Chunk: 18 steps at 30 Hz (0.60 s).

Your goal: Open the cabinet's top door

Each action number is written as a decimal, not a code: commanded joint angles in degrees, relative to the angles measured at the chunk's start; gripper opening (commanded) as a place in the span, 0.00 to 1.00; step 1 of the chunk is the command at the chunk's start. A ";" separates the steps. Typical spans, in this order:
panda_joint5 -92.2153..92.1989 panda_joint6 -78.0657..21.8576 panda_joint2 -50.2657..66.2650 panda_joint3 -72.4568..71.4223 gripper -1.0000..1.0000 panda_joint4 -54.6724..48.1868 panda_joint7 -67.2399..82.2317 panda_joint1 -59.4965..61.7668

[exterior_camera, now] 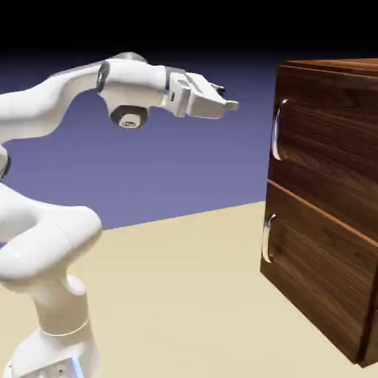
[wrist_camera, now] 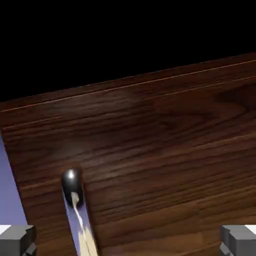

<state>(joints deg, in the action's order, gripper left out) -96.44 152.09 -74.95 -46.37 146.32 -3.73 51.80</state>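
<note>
The cabinet (exterior_camera: 332, 214) is a dark walnut box at the exterior view's right, with two stacked front panels. The top door (exterior_camera: 325, 140) is flush with the frame and carries a curved silver handle (exterior_camera: 278, 129) at its left edge. My gripper (exterior_camera: 229, 105) hangs in the air to the left of that handle, level with the top of the door and a short way off, touching nothing. In the hand view the fingertips (wrist_camera: 15, 239) stand wide apart at the bottom corners with nothing between them. The top door (wrist_camera: 150, 150) fills that view, its handle (wrist_camera: 75, 200) at lower left.
The lower panel (exterior_camera: 317, 280) with its shorter silver handle (exterior_camera: 269, 238) sits under the top door. The tan table (exterior_camera: 184, 295) stretches between the arm's base (exterior_camera: 52, 347) and the cabinet.
</note>
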 commanded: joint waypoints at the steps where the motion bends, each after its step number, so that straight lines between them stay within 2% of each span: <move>1: -2.50 -0.57 -1.09 -1.20 0.50 -0.38 1.00 1.36; 18: -44.86 -10.19 -19.67 -21.57 0.50 -6.83 18.01 24.42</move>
<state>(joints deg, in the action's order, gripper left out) -141.30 141.90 -94.62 -67.94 139.49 14.28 76.21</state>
